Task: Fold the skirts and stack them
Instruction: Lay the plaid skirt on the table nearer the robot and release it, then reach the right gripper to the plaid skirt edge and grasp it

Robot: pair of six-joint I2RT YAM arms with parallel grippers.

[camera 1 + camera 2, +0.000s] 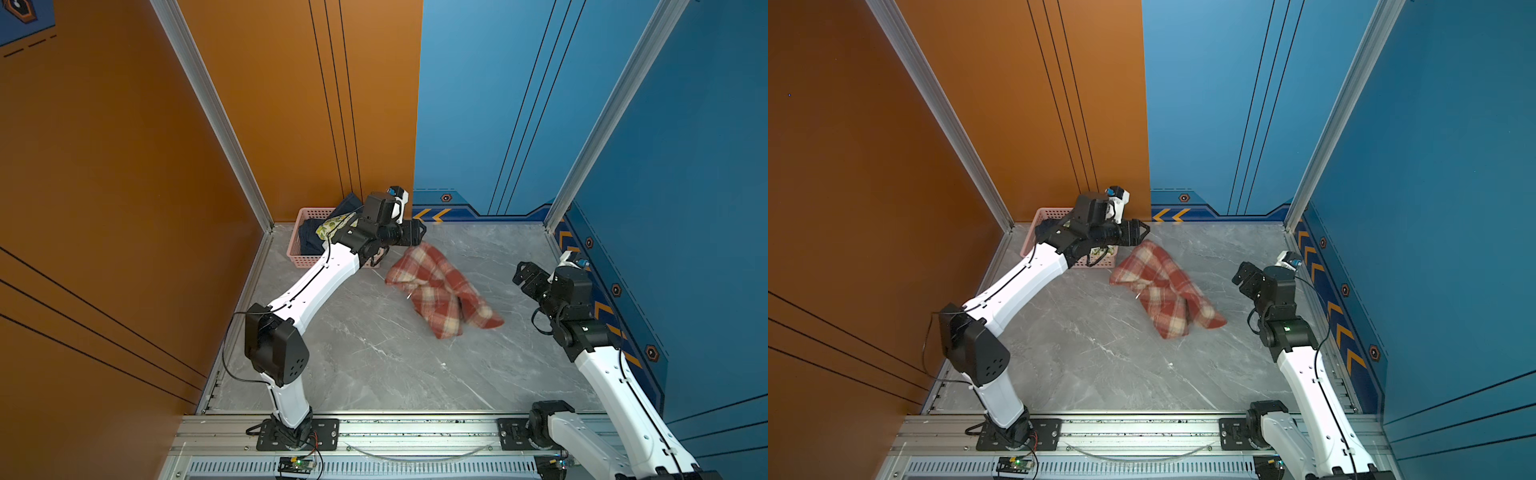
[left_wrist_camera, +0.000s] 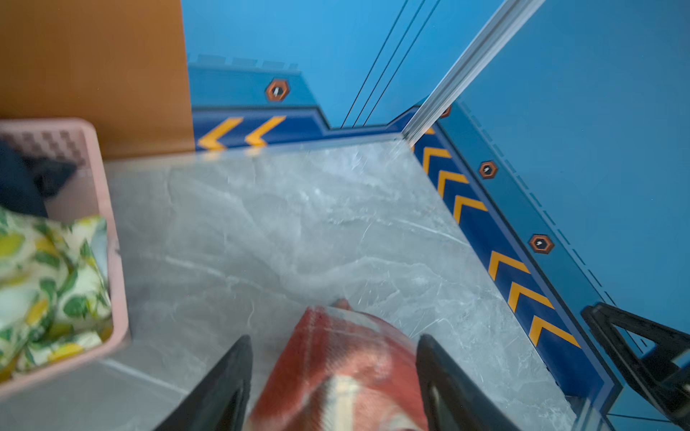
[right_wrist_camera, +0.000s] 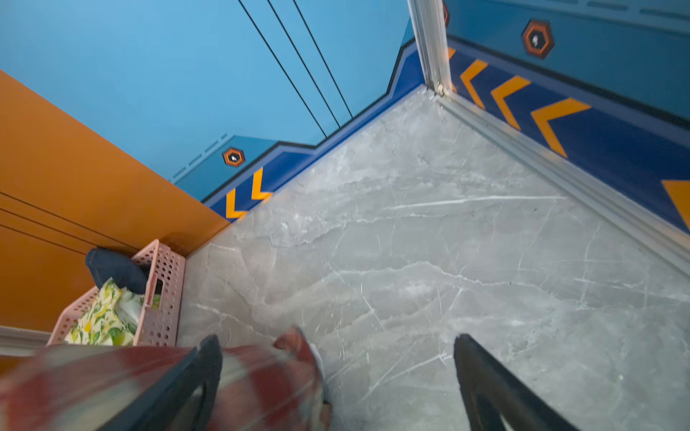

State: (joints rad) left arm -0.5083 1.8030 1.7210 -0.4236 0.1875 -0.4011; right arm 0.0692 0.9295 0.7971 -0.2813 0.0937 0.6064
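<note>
The rust-red and cream plaid skirt is in the air above the grey table in both top views, blurred in both wrist views. My left gripper is opening high above the table, near the skirt's far end and not touching it. My right gripper stands open to the right of the skirt, holding nothing. The lemon-print skirt and the dark blue denim skirt sit bunched in the pink basket.
The pink basket stands in the far left corner against the orange wall, partly under my left arm. Blue walls with orange chevrons bound the back and right. An aluminium rail runs along the table's front edge.
</note>
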